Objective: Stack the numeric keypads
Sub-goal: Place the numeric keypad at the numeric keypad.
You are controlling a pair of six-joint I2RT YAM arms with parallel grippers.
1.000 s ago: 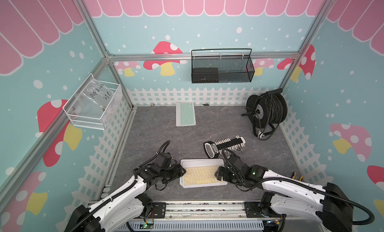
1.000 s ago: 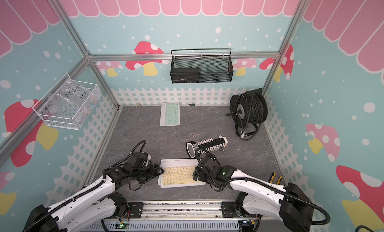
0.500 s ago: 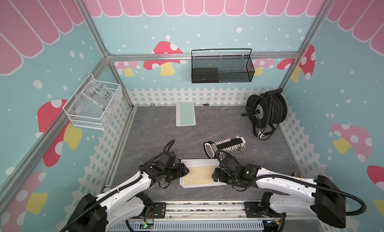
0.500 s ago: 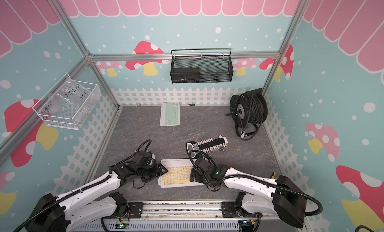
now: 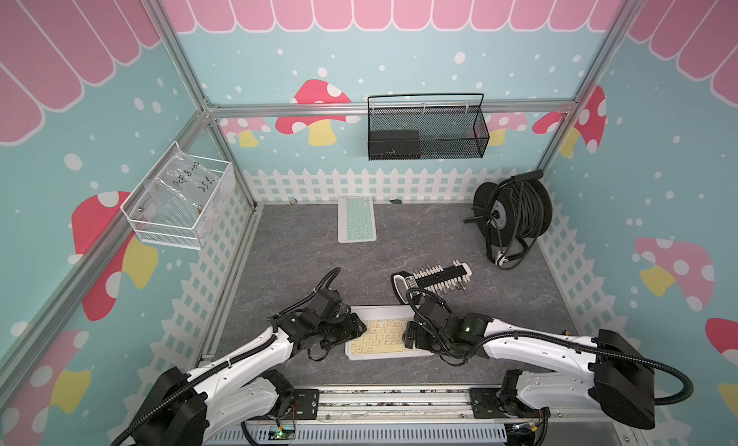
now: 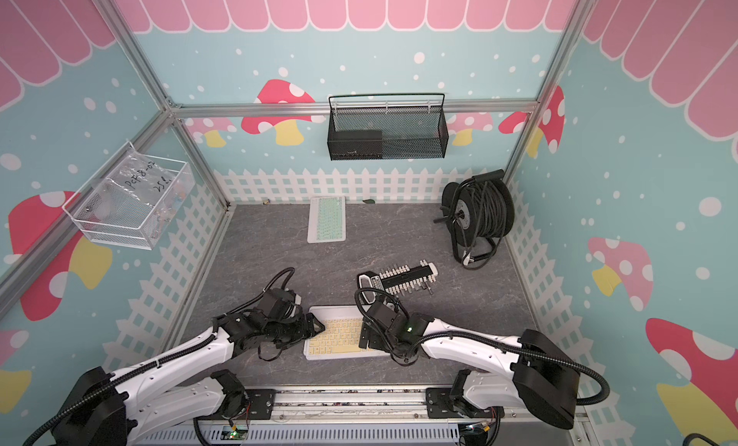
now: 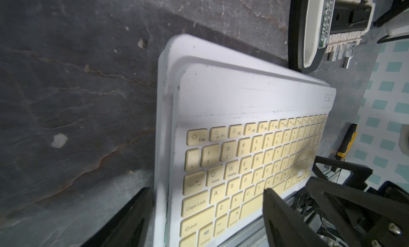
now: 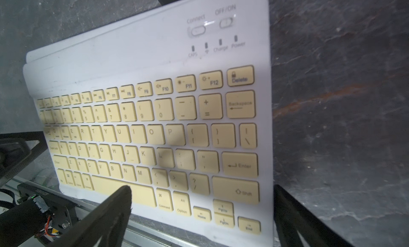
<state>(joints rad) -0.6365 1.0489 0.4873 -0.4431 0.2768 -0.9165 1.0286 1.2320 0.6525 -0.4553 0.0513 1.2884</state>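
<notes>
At the near edge of the bench (image 5: 295, 248), the yellow keypad (image 5: 383, 338) lay atop a stack. The left hand (image 5: 356, 329) and right hand (image 5: 411, 336) both gaped wide, each straddling one short end, gripping nothing; contact unclear. The green keypad (image 5: 356, 219) lay alone by the back wall.

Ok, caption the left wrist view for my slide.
Open left gripper straddles an end of the yellow-keyed keypad atop the stack, socket holder beyond.
</notes>
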